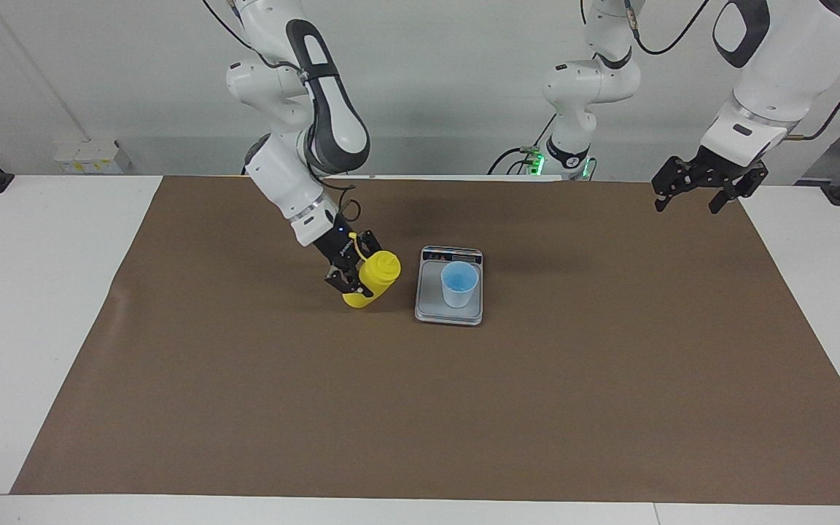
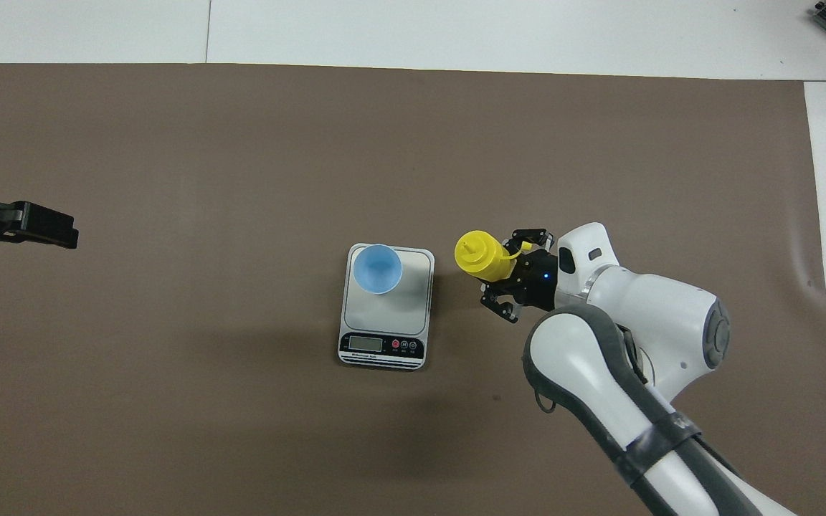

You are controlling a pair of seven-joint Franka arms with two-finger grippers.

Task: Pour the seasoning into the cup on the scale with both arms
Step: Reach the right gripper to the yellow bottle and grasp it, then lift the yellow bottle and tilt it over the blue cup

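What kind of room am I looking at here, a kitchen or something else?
Most likely a robotics lab, not a kitchen. Two white robot arms are mounted at a plain white table covered by a brown mat, with only a scale, a cup and a yellow bottle set out.

Two white jointed arms with black padded segments; black cables loop along them (green lights glow at both bases), each ending in a black claw.

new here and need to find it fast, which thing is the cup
Start at the brown paper mat and find the flat silver-grey kitchen scale at its middle. On its plate stands the small light-blue tapered plastic cup, open-topped and handleless, unlike the yellow squeeze bottle beside the scale.
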